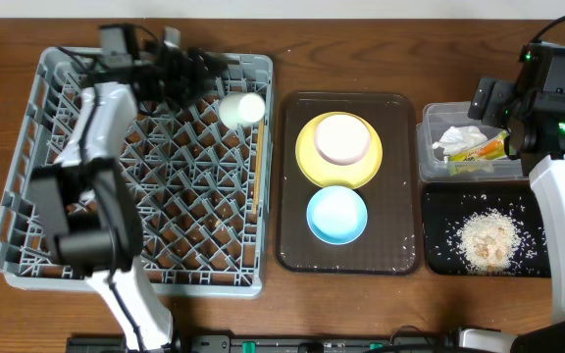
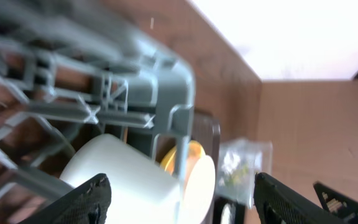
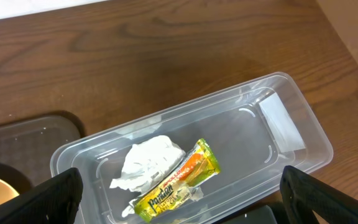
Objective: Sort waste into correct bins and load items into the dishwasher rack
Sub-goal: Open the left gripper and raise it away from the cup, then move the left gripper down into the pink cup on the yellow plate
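Note:
The grey dishwasher rack (image 1: 67, 226) fills the left of the table. A white cup (image 1: 241, 108) lies on its side in the rack's far right corner, and in the left wrist view (image 2: 126, 180) it sits between my fingers. My left gripper (image 1: 179, 74) (image 2: 182, 193) is open, just left of the cup. Wooden chopsticks (image 1: 259, 167) lie along the rack's right edge. The yellow plate (image 1: 312, 167) holds a cream cup (image 1: 342, 139); a light blue bowl (image 1: 336, 214) sits in front of it. My right gripper (image 1: 495, 103) (image 3: 182, 190) is open above the clear tub (image 3: 284, 124), which holds the tissue (image 3: 149, 160) and the wrapper (image 3: 182, 177).
The plate and bowl stand on a brown serving tray (image 1: 400, 176) in the middle. The clear tub (image 1: 430, 167) is at the right, with the black tray (image 1: 439, 211) holding rice crumbs (image 1: 487, 238) in front of it. A cardboard wall (image 2: 328, 124) stands beyond.

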Available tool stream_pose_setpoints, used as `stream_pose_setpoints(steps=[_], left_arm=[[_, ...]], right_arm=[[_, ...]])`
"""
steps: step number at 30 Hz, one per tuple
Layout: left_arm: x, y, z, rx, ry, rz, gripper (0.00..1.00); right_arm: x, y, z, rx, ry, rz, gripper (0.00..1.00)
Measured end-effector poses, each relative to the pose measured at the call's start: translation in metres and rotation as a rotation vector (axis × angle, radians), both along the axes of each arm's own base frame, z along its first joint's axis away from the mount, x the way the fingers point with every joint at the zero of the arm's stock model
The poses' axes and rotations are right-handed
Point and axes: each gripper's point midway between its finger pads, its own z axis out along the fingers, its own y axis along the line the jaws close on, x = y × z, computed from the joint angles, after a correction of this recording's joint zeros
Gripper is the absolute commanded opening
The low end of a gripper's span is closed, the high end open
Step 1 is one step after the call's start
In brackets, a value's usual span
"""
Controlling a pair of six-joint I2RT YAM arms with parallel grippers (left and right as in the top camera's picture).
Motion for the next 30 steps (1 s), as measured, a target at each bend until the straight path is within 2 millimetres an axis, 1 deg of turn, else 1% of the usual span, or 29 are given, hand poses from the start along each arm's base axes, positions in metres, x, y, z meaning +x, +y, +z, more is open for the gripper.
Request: stream_pose_setpoints(steps=[3,4,6,7,8,9,11,13,15,17,20,22,24,25,26,27,29,30], left_arm=[[-0.004,0.013,0.043,0.073,-0.087,0.06,0.76],[-0.006,0.015,0.054,0.092,-0.106,0.075,0.72],[-0.016,0.019,0.078,0.132,-0.131,0.109,0.57],[-0.019,0.02,0.084,0.147,-0.135,0.119,0.5],[-0.024,0.02,0.089,0.165,-0.129,0.132,0.48],[-0.029,0.021,0.092,0.185,-0.127,0.137,0.48],[-0.037,0.02,0.091,0.219,-0.102,0.146,0.47],[-0.044,0.016,0.084,0.262,-0.066,0.143,0.48],[-0.052,0.007,0.073,0.316,-0.027,0.13,0.48],[-0.059,-0.007,0.063,0.375,0.002,0.105,0.48],[-0.074,-0.038,0.049,0.477,0.027,0.041,0.48],[-0.087,-0.066,0.041,0.566,0.023,-0.022,0.48],[-0.098,-0.09,0.037,0.639,0.004,-0.071,0.48],[-0.105,-0.107,0.035,0.677,-0.017,-0.105,0.47],[-0.11,-0.117,0.035,0.701,-0.033,-0.125,0.46],[-0.118,-0.135,0.034,0.729,-0.06,-0.161,0.44],[-0.13,-0.159,0.035,0.763,-0.107,-0.21,0.44],[-0.138,-0.176,0.035,0.783,-0.141,-0.243,0.43]], right_arm=[[0.0,0.0,0.0,0.0,0.0,0.0,0.99],[0.0,0.0,0.0,0.0,0.0,0.0,0.99],[0.0,0.0,0.0,0.0,0.0,0.0,0.99],[0.0,0.0,0.0,0.0,0.001,0.0,0.99],[0.0,0.0,0.0,0.0,0.0,0.0,0.99],[0.0,0.0,0.0,0.0,0.0,0.0,0.99],[0.0,0.0,0.0,0.0,0.0,0.0,0.99],[0.0,0.0,0.0,0.0,0.0,0.0,0.99],[0.0,0.0,0.0,0.0,0.0,0.0,0.99],[0.0,0.0,0.0,0.0,0.0,0.0,0.99],[0.0,0.0,0.0,0.0,0.0,0.0,0.99],[0.0,0.0,0.0,0.0,0.0,0.0,0.99],[0.0,0.0,0.0,0.0,0.0,0.0,0.99],[0.0,0.0,0.0,0.0,0.0,0.0,0.99],[0.0,0.0,0.0,0.0,0.0,0.0,0.99],[0.0,0.0,0.0,0.0,0.0,0.0,0.99],[0.0,0.0,0.0,0.0,0.0,0.0,0.99],[0.0,0.0,0.0,0.0,0.0,0.0,0.99]])
